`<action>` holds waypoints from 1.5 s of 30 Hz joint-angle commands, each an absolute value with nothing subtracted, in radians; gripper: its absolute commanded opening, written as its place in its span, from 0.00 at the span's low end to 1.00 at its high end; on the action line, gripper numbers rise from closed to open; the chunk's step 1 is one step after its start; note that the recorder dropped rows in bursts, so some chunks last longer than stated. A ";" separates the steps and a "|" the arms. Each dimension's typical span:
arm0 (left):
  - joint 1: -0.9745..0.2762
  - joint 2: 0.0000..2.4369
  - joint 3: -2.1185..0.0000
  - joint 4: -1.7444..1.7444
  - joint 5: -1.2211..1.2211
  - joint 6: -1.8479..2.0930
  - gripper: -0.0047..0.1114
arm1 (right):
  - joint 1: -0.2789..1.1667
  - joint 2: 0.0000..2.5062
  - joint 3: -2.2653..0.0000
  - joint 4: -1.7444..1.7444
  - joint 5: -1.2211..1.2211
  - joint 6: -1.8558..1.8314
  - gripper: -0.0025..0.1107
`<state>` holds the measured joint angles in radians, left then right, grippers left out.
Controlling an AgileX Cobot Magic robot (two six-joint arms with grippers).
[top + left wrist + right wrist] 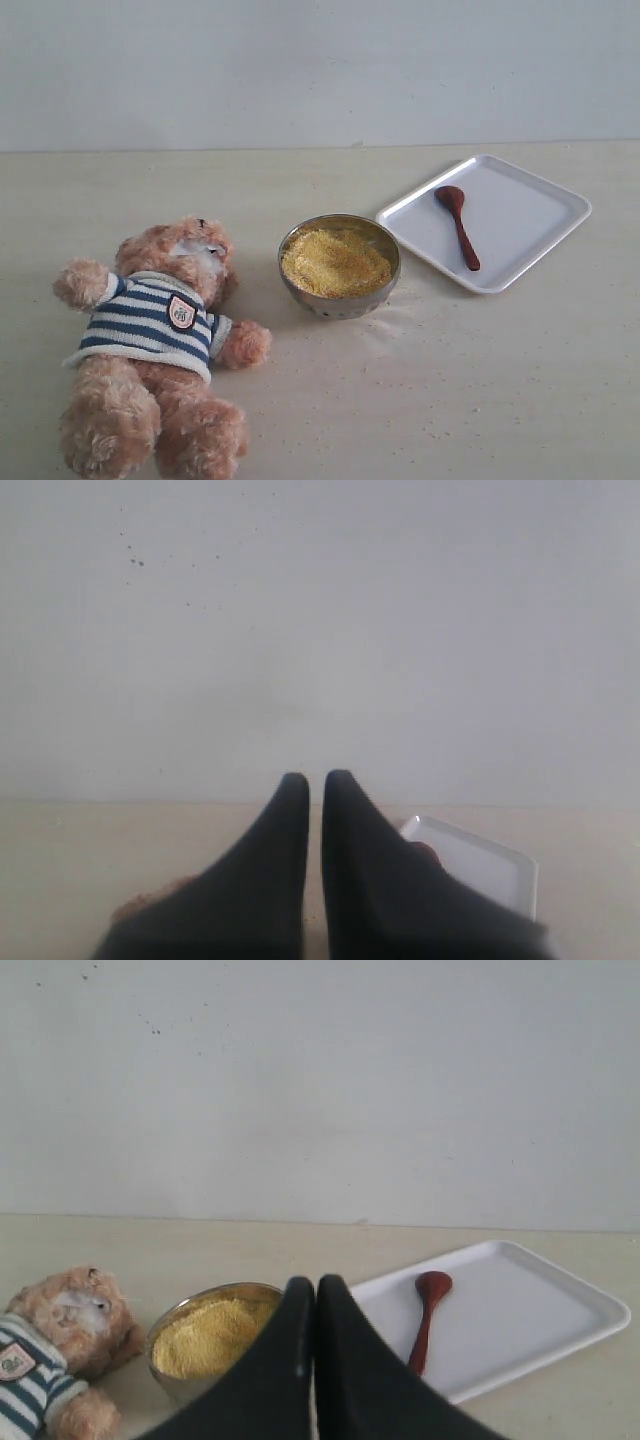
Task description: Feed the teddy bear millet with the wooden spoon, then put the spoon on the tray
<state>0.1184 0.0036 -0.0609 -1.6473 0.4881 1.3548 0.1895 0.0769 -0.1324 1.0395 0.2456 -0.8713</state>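
The teddy bear (160, 340) lies on its back at the left of the table, in its navy-and-white striped sweater. A steel bowl (340, 267) heaped with yellow millet (335, 262) stands in the middle. The wooden spoon (458, 226) lies inside the white tray (530, 215) at the right, its bowl toward the far side. Neither gripper shows in the exterior view. My left gripper (315, 780) is shut and empty, held back from the table with a tray corner (480, 865) beyond it. My right gripper (315, 1285) is shut and empty, with the millet (205, 1335), spoon (428, 1315) and bear (60, 1345) beyond it.
A plain pale wall (320, 70) rises behind the light wooden table (450, 400). A few spilled grains lie on the table near the bowl.
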 commanded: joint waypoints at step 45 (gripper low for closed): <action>0.118 0.000 -0.052 -1.651 0.492 1.351 0.08 | 0.228 0.000 0.000 0.018 0.153 0.024 0.02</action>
